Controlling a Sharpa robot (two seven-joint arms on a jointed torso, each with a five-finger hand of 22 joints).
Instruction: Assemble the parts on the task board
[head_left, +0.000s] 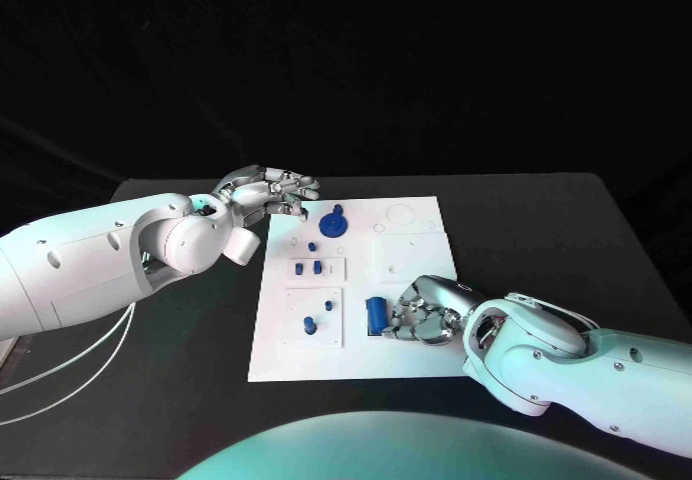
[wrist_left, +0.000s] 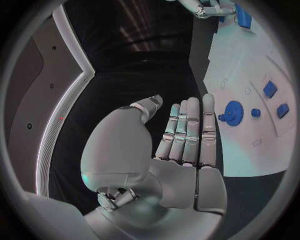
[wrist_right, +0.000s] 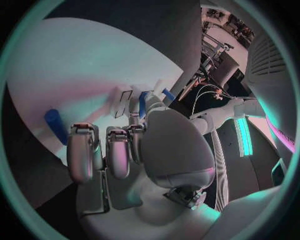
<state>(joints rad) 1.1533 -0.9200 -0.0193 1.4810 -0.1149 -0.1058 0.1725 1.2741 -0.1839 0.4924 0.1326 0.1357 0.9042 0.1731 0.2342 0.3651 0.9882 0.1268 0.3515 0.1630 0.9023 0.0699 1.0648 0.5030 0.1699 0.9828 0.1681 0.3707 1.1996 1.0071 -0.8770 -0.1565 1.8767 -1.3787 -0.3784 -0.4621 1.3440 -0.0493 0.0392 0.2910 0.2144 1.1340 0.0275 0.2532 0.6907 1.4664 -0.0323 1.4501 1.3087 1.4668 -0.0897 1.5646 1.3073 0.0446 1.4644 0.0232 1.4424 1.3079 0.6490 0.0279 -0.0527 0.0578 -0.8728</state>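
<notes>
lying flat on the black table (head_left: 577, 215), the white task board (head_left: 411, 355) stretches between the two hands, probably so that either arm can reach its sockets. the left hand (head_left: 267, 192) hovers at the board's far corner; its wrist view shows the fingers (wrist_left: 190, 130) straight, side by side, with nothing in them, so it looks like it is waiting. just beyond those fingertips the blue gear (head_left: 333, 223) lies flat on the board, seemingly already seated. the right hand (head_left: 423, 318) hovers well above the near part of the board with its fingers curled downward. the blue cylinder (head_left: 376, 314) lies on its side just beside those fingers, on the side toward the left arm; whether they touch or grip it i cannot tell, though the curl suits a pick-up. between the hands, small blue pegs (head_left: 306, 268) stand in a raised plate, and another blue peg (head_left: 309, 324) stands in the plate nearer the right hand.
</notes>
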